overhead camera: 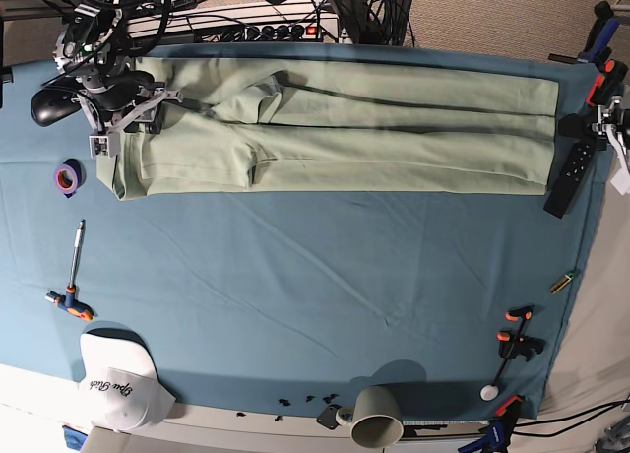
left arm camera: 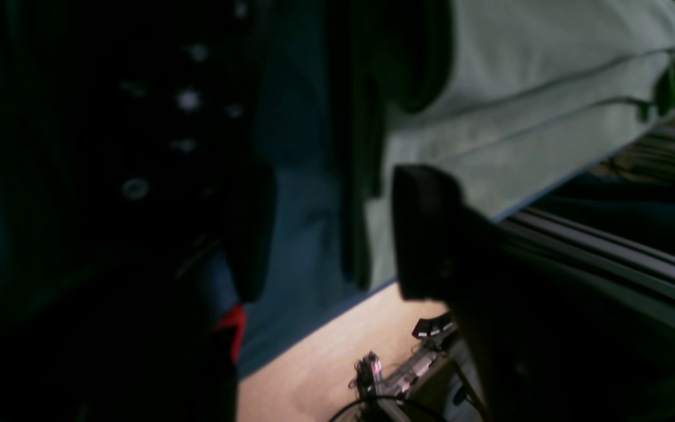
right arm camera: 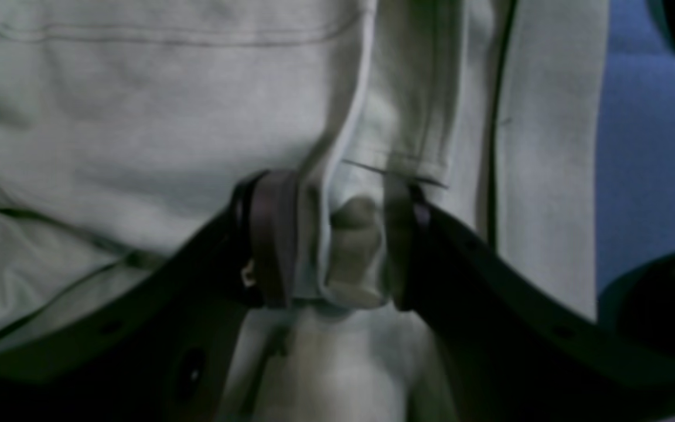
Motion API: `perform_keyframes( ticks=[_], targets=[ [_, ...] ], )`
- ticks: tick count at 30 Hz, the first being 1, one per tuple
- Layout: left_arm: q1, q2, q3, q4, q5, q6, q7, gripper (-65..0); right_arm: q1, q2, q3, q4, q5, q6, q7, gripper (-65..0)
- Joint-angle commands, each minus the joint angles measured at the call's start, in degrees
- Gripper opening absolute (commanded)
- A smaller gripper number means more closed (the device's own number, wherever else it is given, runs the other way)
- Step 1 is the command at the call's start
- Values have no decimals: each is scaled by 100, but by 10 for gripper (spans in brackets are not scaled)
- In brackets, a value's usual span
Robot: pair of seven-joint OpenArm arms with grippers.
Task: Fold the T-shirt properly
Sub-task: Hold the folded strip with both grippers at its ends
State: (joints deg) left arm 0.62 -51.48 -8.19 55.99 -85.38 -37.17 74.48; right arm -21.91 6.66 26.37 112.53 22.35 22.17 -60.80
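Observation:
The T-shirt [overhead camera: 394,128] lies as a long pale-green strip, folded lengthwise, across the far side of the blue table cloth [overhead camera: 295,295]. My right gripper [overhead camera: 148,113] sits over its left end. In the right wrist view the right gripper [right arm camera: 337,240] is part open above the T-shirt [right arm camera: 138,129], which shows in the gap between both fingers [right arm camera: 273,240]. My left gripper [overhead camera: 563,192] is just off the shirt's right end. In the left wrist view the left gripper [left arm camera: 334,228] is open, with blue cloth and the T-shirt's edge between its fingers; the rest of the T-shirt [left arm camera: 519,99] lies beside it.
A purple tape roll [overhead camera: 66,177], a black mouse [overhead camera: 49,103] and a screwdriver [overhead camera: 74,276] lie at the left. A white cap [overhead camera: 118,379] and a mug [overhead camera: 374,419] sit at the near edge, with clamps [overhead camera: 517,340] at the right. Cables and a power strip [overhead camera: 266,25] run along the back.

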Motion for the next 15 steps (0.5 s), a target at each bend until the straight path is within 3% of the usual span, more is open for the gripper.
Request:
perform_keyframes(
  ticks=[1,15],
  targets=[
    [-17,-92,-35,44,38,-20,-33,-296,17,63,37,109,33,-20,125,-405],
    [-48,470,-35,44,38,-35,-251,-293,17,63,35,109,33,-22,129,-405]
  ],
)
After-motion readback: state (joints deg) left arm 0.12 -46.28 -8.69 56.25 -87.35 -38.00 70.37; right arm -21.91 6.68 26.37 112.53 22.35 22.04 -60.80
